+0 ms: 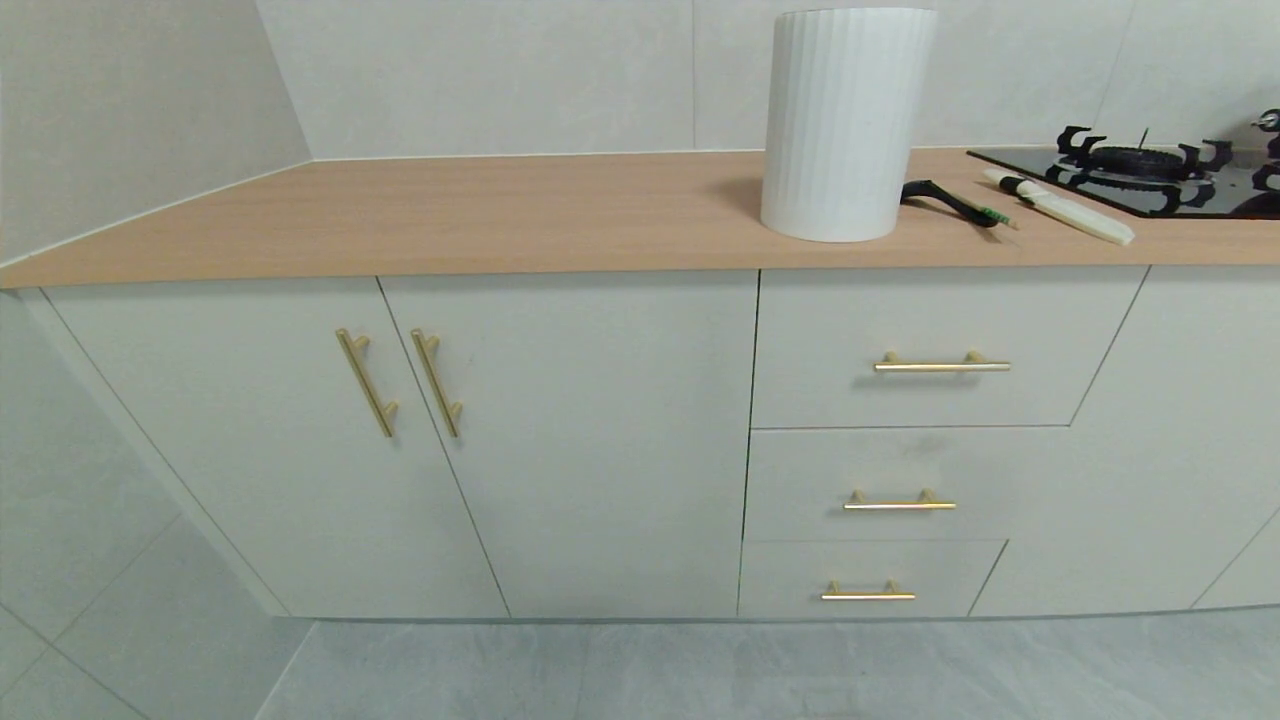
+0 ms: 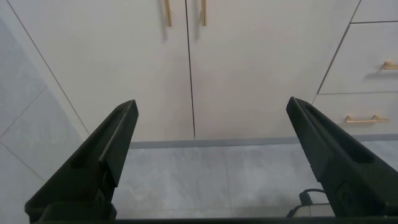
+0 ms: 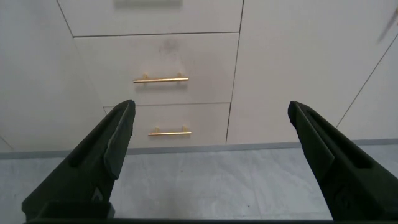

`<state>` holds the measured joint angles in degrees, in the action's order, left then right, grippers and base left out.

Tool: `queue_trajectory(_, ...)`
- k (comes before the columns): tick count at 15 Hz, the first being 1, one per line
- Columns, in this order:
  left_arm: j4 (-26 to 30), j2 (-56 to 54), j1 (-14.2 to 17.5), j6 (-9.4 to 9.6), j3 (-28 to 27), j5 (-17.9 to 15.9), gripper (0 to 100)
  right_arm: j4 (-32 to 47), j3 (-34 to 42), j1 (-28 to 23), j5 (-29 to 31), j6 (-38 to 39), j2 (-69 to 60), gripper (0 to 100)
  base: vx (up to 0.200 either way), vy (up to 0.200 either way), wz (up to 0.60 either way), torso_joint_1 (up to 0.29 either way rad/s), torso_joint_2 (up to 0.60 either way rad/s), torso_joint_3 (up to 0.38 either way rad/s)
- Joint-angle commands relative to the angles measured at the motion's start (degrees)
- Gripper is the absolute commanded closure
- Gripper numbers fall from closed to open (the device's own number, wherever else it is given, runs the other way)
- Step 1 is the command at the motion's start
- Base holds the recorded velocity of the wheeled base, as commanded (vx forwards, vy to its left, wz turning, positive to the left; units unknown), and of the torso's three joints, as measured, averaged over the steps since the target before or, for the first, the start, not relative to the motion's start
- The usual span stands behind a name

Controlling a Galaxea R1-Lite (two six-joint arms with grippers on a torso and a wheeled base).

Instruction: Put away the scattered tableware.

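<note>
- The left gripper (image 2: 210, 109) hung low before the cabinet doors (image 2: 186, 62), above the floor (image 2: 205, 177), its jaws wide apart and holding nothing.
- The right gripper (image 3: 210, 109) hung before the drawers (image 3: 161, 65), its jaws likewise wide apart and empty.
- A tall white ribbed canister (image 1: 848, 125) stood upright on the countertop (image 1: 450, 215).
- A black-handled utensil (image 1: 950, 200) lay just beside the canister, toward the stove (image 1: 1140, 175).
- A white knife (image 1: 1060, 208) lay near that utensil, along the stove's edge.
</note>
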<state>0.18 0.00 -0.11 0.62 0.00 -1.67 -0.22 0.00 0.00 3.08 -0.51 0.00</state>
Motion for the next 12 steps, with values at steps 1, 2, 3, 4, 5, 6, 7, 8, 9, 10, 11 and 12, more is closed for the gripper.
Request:
queue_trajectory(1,-0.01,0.0,-0.07,-0.01,0.0,0.0,0,-0.04,0.0,0.0,-0.01,-0.02,0.0,0,0.0,0.0,0.0,0.0,0.0,0.0)
queue_trajectory(2,-0.01,0.0,0.02,-0.01,0.0,0.0,0,-0.13,-0.09,0.0,-0.1,-0.28,0.0,0,0.0,0.0,0.0,0.0,0.0,0.0)
queue_trajectory(3,-0.01,0.0,0.02,-0.01,0.0,0.0,0,-0.04,-4.75,0.35,-1.06,0.16,0.97,0,0.0,0.0,0.0,0.0,0.0,0.0)
queue_trajectory(4,-0.01,0.0,-0.07,-0.01,0.0,0.0,0,0.57,-8.7,1.05,-3.17,1.39,3.78,0,0.0,0.0,0.0,0.0,0.0,0.0)
queue_trajectory(5,-0.01,0.0,0.02,-0.01,0.0,0.0,0,0.92,-9.76,2.29,-5.11,1.48,8.7,0,0.0,0.0,0.0,0.0,0.0,0.0)
queue_trajectory(6,-0.01,0.0,0.02,-0.01,0.0,0.0,0,0.83,-10.2,2.81,-6.07,1.39,12.57,0,0.0,0.0,0.0,0.0,0.0,0.0)
queue_trajectory(7,-0.01,0.0,-0.07,-0.01,0.0,0.0,0,0.4,-10.37,3.69,-8.01,1.3,19.6,0,0.0,0.0,0.0,0.0,0.0,0.0)
queue_trajectory(8,-0.01,0.0,-0.07,-0.01,0.0,0.0,0,0.31,-11.34,4.75,-9.85,1.3,25.05,0,0.0,0.0,0.0,0.0,0.0,0.0)
queue_trajectory(9,-0.01,0.0,-0.07,-0.01,0.0,0.0,0,0.22,-11.69,5.19,-10.29,1.3,27.16,0,0.0,0.0,0.0,0.0,0.0,0.0)
queue_trajectory(10,-0.01,0.0,-0.07,-0.01,0.0,0.0,0,0.13,-13.8,6.42,-10.64,1.3,34.72,0,0.0,0.0,0.0,0.0,0.0,0.0)
queue_trajectory(11,-0.01,0.0,-0.07,-0.01,0.0,0.0,0,0.13,-16.44,7.38,-10.55,1.3,41.48,0,0.0,0.0,0.0,0.0,0.0,0.0)
queue_trajectory(12,-0.01,0.0,-0.07,-0.01,0.0,0.0,0,0.04,-19.07,7.73,-10.55,1.3,47.29,0,0.0,0.0,0.0,0.0,0.0,0.0)
